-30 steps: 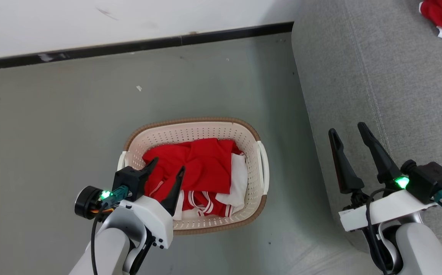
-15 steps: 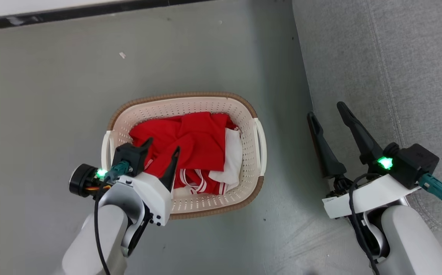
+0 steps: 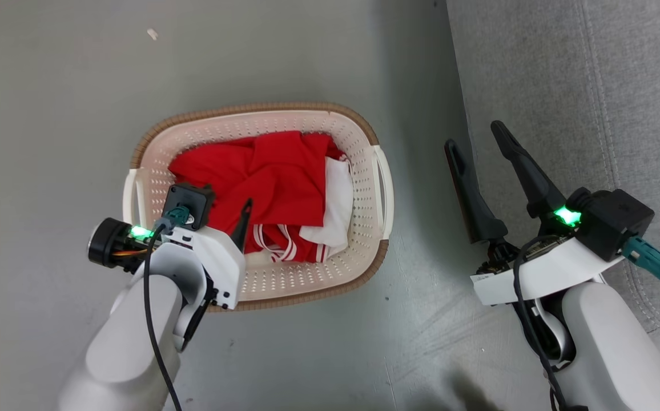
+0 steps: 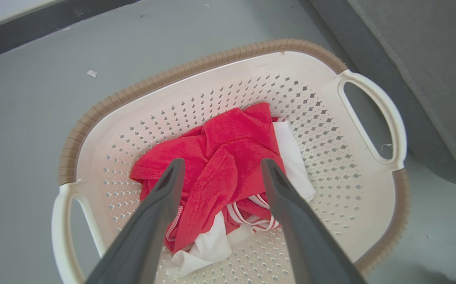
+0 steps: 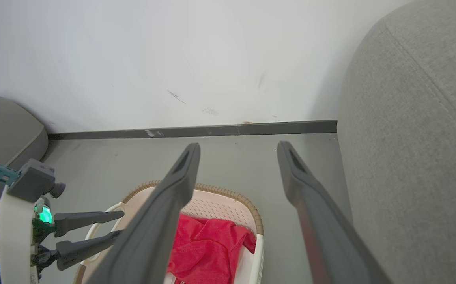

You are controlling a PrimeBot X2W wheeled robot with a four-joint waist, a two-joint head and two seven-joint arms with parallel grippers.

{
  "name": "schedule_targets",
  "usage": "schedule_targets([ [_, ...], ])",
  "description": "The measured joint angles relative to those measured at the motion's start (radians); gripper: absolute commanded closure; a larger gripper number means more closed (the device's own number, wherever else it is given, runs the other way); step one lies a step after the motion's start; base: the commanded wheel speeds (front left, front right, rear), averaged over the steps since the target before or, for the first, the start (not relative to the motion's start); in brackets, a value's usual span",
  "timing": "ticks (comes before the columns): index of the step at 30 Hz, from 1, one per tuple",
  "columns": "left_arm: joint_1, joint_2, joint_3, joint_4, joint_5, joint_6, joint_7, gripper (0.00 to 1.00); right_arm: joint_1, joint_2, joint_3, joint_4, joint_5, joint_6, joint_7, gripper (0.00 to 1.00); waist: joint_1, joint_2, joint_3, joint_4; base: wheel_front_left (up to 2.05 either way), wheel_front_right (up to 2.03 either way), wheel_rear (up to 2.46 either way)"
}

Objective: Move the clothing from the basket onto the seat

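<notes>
The clothing (image 3: 273, 177), red with white panels and striped trim, lies bunched in the cream basket (image 3: 250, 109) on the floor. My left gripper (image 3: 227, 205) hangs open over the basket's near left part, fingers pointing down at the fabric. In the left wrist view its fingers (image 4: 165, 197) straddle the red clothing (image 4: 228, 142) from above, apart from it, inside the basket (image 4: 196, 65). My right gripper (image 3: 474, 137) stands open and empty beside the seat (image 3: 592, 85), right of the basket. In the right wrist view the right gripper (image 5: 239, 146) points over the basket (image 5: 228, 195) toward the wall.
The grey seat's (image 4: 429, 59) rounded edge runs close along the basket's right handle (image 3: 384, 188). Grey floor (image 3: 50, 114) surrounds the basket. A white wall with a dark baseboard (image 5: 212, 130) stands beyond, and another grey upholstered piece (image 5: 3, 130) sits far left.
The head view has tilted down, so wall and baseboard have left it. My left gripper has dipped lower over the clothing in the basket. Both grippers stay open.
</notes>
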Motion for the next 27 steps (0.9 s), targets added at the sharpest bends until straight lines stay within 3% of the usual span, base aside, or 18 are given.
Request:
schedule_targets([
  [27,-0.176,0.041,-0.001,0.154,0.058,0.019,0.04,0.0,-0.106,-0.003,0.075,-0.031,0.072,0.0,0.0,0.0,0.0,0.0,0.188,-0.076,0.0,0.0,0.0],
])
